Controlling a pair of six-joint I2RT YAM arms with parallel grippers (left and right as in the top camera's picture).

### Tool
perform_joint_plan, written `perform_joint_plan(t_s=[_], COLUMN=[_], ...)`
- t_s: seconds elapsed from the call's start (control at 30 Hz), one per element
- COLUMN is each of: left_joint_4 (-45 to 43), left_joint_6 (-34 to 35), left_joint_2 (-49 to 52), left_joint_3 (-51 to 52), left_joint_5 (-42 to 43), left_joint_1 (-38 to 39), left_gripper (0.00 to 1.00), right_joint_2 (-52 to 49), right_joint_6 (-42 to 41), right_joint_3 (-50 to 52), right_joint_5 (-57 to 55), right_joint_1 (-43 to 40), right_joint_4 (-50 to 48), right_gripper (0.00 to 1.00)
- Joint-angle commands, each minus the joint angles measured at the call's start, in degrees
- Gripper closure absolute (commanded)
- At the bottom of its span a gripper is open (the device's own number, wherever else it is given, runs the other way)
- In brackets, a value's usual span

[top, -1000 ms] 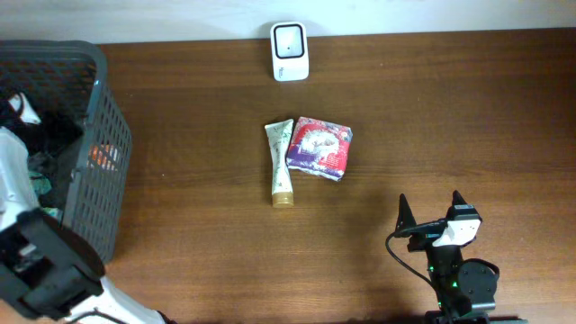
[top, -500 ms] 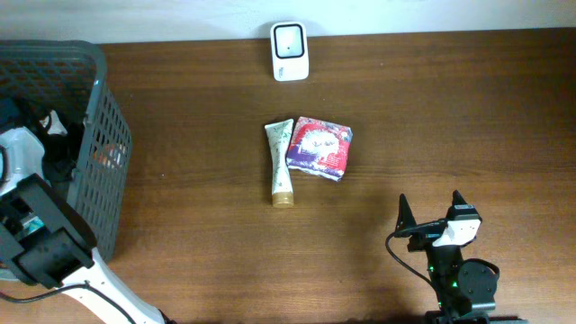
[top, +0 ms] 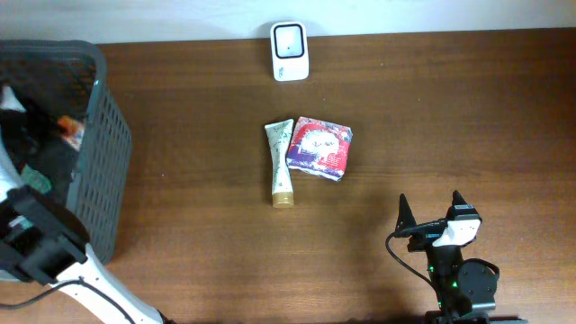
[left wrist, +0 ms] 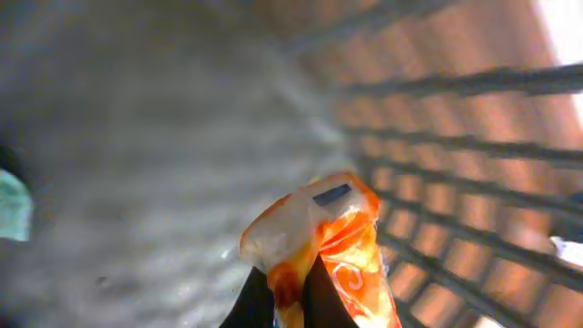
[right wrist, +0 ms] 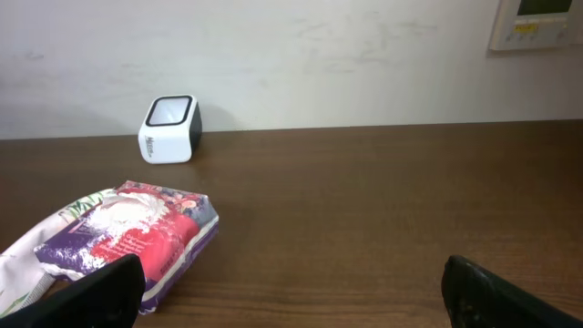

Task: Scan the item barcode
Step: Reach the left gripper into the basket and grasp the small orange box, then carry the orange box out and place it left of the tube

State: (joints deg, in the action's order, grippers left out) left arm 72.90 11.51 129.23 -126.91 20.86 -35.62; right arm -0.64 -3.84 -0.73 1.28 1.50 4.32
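Your left gripper point(left wrist: 290, 293) is pinched tight on the orange-and-white crinkly plastic packet point(left wrist: 321, 228), inside the grey slatted plastic basket point(top: 110, 153) — a teal scrap point(left wrist: 13, 206) lies in there too. Your right gripper point(top: 430, 203) stands wide — holding nothing.

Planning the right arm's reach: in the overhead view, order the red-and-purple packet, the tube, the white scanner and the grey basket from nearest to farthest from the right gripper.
From the right gripper:
1. red-and-purple packet, table centre
2. tube, at the packet's left side
3. white scanner, back edge
4. grey basket, far left
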Motion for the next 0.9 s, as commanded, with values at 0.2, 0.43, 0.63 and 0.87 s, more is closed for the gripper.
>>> perform_joint_plan(t_s=[0.2, 0.43, 0.63, 0.87], left_joint_4=[21.62, 22.73, 22.23, 21.05], left_joint_6=[-0.90, -0.90, -5.01, -17.90], left_joint_2=[-3.37, -14.36, -19.65, -19.54], left_joint_3=[-34.18, -38.62, -38.62, -38.51], left_joint_5=[-2.84, 9.25, 23.52, 23.89], left_joint_1=[-0.09, 0.09, 4.22, 22.84], left_gripper=[1.00, 1.00, 1.00, 1.00], right_joint_2=[0.44, 0.44, 0.44, 0.44], right_joint_6=[0.42, 0.42, 0.42, 0.42], right_joint_3=[0.42, 0.42, 0.42, 0.42], right_joint_5=[-0.70, -0.70, -0.70, -0.70], right_joint_1=[0.33, 0.33, 0.33, 0.33], right_joint_4=[0.24, 0.24, 0.24, 0.24], right_gripper=[0.01, 0.01, 0.01, 0.01])
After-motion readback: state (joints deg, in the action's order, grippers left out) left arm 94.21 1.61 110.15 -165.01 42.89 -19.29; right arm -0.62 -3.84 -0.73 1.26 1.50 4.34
